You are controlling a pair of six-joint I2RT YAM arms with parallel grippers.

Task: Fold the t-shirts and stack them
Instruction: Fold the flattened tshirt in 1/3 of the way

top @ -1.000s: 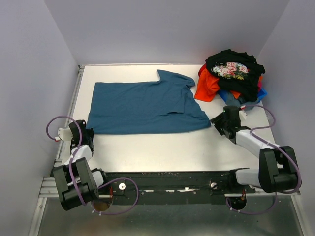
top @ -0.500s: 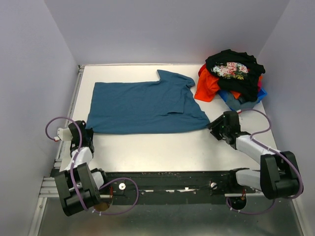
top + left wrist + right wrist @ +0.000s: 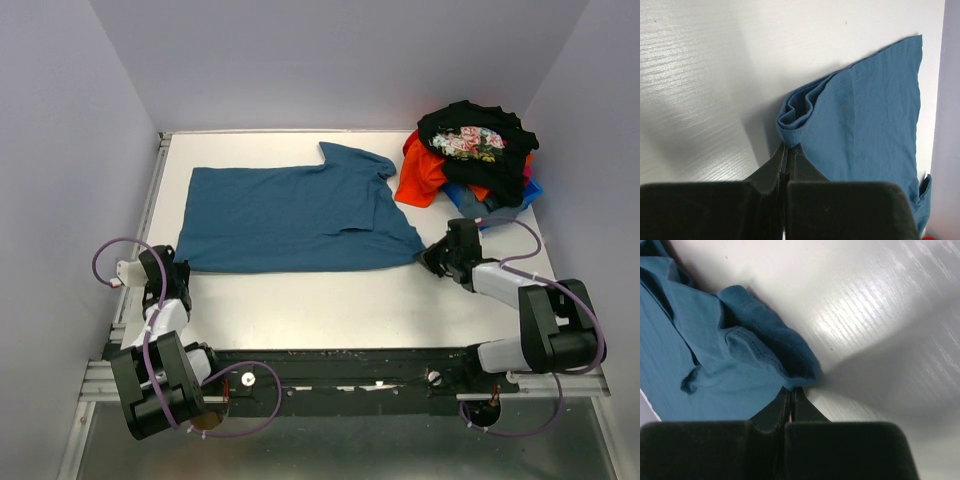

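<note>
Left fingers [image 3: 771,167] pinched together on near-left corner of teal shirt [image 3: 290,220]; right fingers [image 3: 769,414] clamp its near-right corner. Shirt flat on tabletop [image 3: 330,300]; other shirts [image 3: 470,140] heaped far right.

Your overhead view is bright, even and sharp, with only faint, soft shadows. On your left wrist view, streaky glare washes the table [image 3: 695,65] ahead-left of the left gripper [image 3: 785,148], whose fingers [image 3: 845,210] are black and blurred. On your right wrist view, glare sits ahead-right of the right gripper [image 3: 791,391], with soft shadow just right of its tips. The teal-blue t-shirt [image 3: 715,355] folds look crisp.
</note>
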